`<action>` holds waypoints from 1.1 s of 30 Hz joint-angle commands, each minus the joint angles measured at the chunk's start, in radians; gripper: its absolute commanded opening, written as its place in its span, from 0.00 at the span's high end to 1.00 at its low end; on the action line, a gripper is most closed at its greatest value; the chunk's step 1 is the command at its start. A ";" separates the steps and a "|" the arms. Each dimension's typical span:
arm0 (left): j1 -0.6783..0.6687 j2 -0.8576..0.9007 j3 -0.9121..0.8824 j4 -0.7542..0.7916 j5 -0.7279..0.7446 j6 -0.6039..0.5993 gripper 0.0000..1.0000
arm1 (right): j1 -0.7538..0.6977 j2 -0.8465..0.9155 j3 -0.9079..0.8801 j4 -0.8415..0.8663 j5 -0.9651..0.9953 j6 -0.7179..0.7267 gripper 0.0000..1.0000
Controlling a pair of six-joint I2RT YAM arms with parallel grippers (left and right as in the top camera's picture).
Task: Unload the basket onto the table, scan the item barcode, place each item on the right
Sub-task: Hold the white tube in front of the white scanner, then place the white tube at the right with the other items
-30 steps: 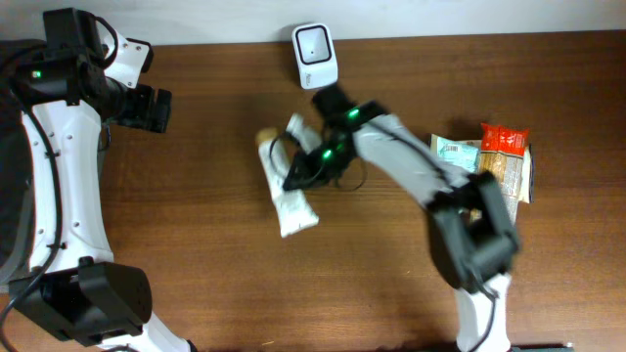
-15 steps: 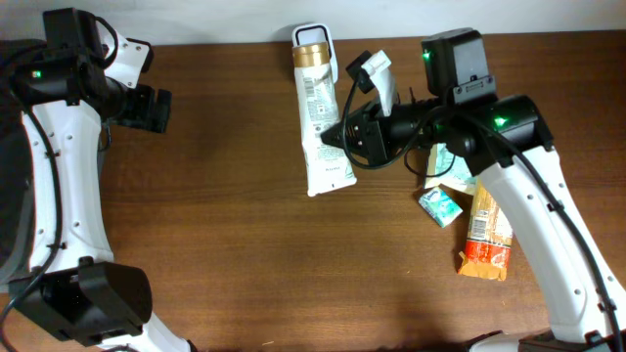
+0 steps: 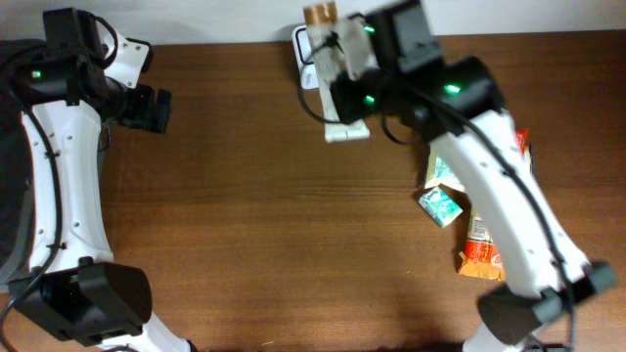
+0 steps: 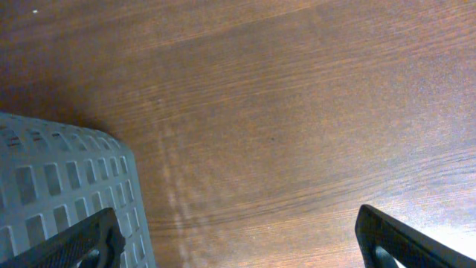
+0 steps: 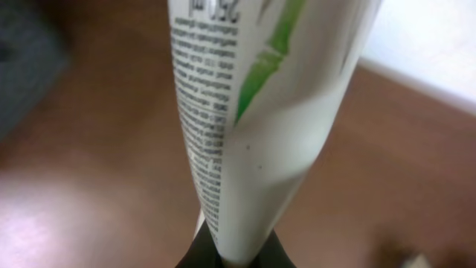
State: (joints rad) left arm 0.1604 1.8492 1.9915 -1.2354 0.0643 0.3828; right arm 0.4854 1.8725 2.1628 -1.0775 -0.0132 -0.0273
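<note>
Tube (image 5: 260, 149): lifted clear of the counter (image 3: 293, 225) and held over the white scanner (image 3: 301, 47) at the far edge, with its tan cap (image 3: 320, 14) pointing away.
Right jaws: pinched tight on the tube.
Left jaws: spread wide, holding nothing, well off to the side.
Doing it well: probably turn the printed face toward the scanner and hold it steady. No barcode shows in these views.
Material: soft, glossy plastic, white with a green leaf and fine black print.
Shape: rounded body that buckles slightly near the grip.
</note>
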 commanded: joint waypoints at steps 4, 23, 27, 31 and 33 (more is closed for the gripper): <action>0.006 -0.016 0.006 -0.001 0.010 0.016 0.01 | 0.005 0.349 0.087 0.483 0.688 -0.522 0.96; 0.006 -0.016 0.006 -0.001 0.010 0.016 0.01 | -0.013 0.648 0.084 0.883 0.710 -0.785 0.96; 0.006 -0.016 0.006 -0.001 0.010 0.016 0.01 | -0.008 0.585 0.084 0.858 0.698 -0.677 0.96; 0.006 -0.016 0.006 -0.001 0.010 0.016 0.01 | -0.009 0.460 0.084 0.654 0.572 -0.544 0.96; 0.006 -0.016 0.006 -0.001 0.010 0.016 0.01 | -0.009 0.385 0.084 0.543 0.461 -0.446 0.96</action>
State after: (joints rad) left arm 0.1604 1.8492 1.9915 -1.2373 0.0639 0.3828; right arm 0.4690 2.4542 2.2147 -0.4847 0.5678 -0.6319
